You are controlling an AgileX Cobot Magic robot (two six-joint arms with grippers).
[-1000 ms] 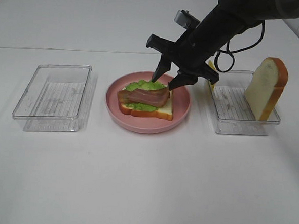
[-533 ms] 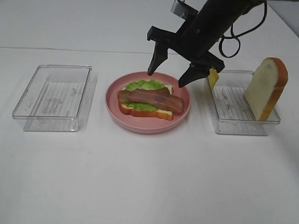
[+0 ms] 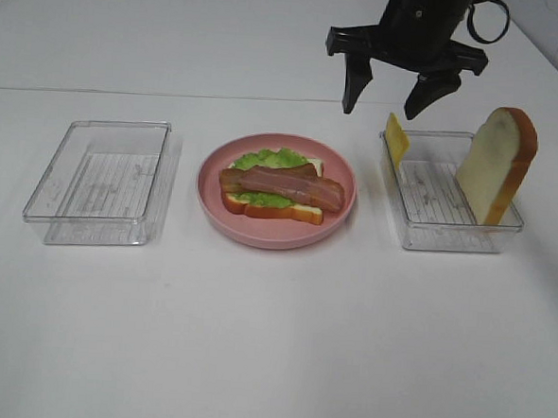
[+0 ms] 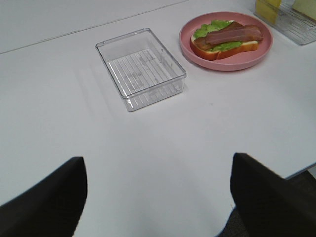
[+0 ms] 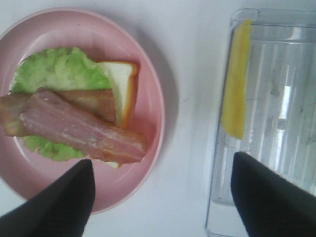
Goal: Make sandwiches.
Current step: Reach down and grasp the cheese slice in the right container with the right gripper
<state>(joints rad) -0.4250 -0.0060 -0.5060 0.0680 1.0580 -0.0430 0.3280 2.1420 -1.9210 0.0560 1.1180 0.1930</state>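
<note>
Showing a sandwich about half built on the pink plate [image 3: 258, 242], which serves as the landmark for every position below. One base bread slice [image 3: 305, 207] lies flat on the plate, one lettuce leaf [image 3: 263, 159] covers it, and what appear to be two overlapping bacon strips [image 3: 285, 183] lie across the leaf. By judgement, the bread, lettuce and bacon layers are done, while the cheese and the closing slice are not yet added. One cheese slice [image 3: 395, 137] leans on the wall of the right-hand tray [image 3: 448, 240] nearest the plate. One second bread slice [image 3: 490, 165] stands upright at that tray's end farthest from the plate. The left-hand tray [image 3: 97, 234], on the opposite side of the plate, holds nothing. The right gripper [image 3: 381, 109] hangs above the table [image 3: 270, 360], beyond the plate and between it and the right-hand tray. Its jaws are spread wide and carry nothing. The left gripper [image 4: 157, 163] is well apart from the plate, past the left-hand tray, with its jaws likewise spread and empty. Counted: one plate, two trays, two bread slices, one lettuce leaf, two bacon strips as far as can be told, and one cheese slice.
</note>
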